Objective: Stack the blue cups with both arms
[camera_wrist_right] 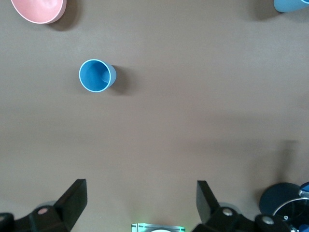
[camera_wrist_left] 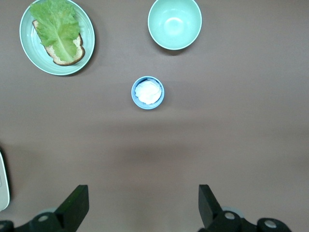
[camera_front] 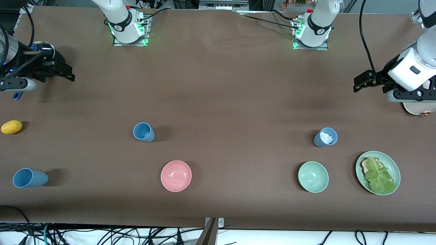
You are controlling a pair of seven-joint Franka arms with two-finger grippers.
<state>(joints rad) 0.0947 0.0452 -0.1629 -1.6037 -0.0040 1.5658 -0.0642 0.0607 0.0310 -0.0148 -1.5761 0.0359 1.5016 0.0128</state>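
Three blue cups stood upright on the brown counter (camera_front: 218, 85), well apart from one another. One empty cup (camera_front: 143, 132) sat toward the right arm's end, with the pink bowl (camera_front: 176, 176) nearer the front camera than it. A second empty cup (camera_front: 30, 178) stood close to the counter's edge at that same end, nearer the camera than a yellow lemon-like fruit (camera_front: 12, 127). The third cup (camera_front: 325, 137), holding something white, sat toward the left arm's end, with the pale green bowl (camera_front: 313, 177) nearer the camera and a green plate (camera_front: 395, 168) of bread and lettuce beside that bowl.

The right pincer (camera_front: 66, 73) hung over the counter's edge at the right arm's end, its fingers (camera_wrist_right: 72, 200) spread wide and empty. The left pincer (camera_front: 361, 81) hovered over the counter at the left arm's end, its fingers (camera_wrist_left: 75, 205) likewise wide apart, holding nothing.
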